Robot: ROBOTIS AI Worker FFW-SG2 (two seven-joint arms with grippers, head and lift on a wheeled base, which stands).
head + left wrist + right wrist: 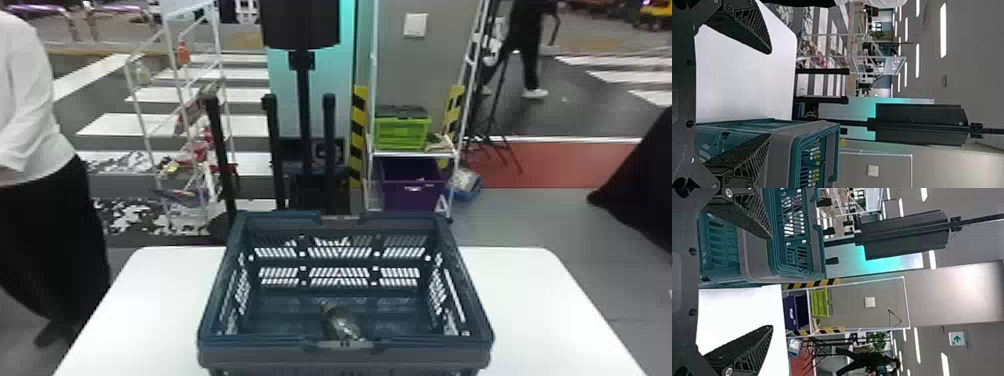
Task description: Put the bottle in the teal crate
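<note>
With 12 o'clock straight ahead of the robot, the teal crate (345, 352) stands upright on the white surface (540, 310), its open top facing up; the bottle (342, 324) is inside it, at 6 o'clock, close to the near wall, dark and glossy, lying aslant with its farther end aimed at about 11 o'clock; the near rim partly hides it, and which end is the neck I cannot tell.

The left pincer (770, 94) is open in its wrist view, fingers spread well apart with nothing between them but air; one finger overlaps the crate in that view, though whether they touch I cannot tell; the right pincer (771, 282) is likewise open and empty in its own wrist view, the crate and the surface beyond its fingers.

Past the crate, a black stand (304, 110) rises near 12 o'clock; a wire rack (175, 75) is at 11; toward 1 o'clock, a lime crate (402, 134) sits on a shelf, above a purple bin (412, 192).
</note>
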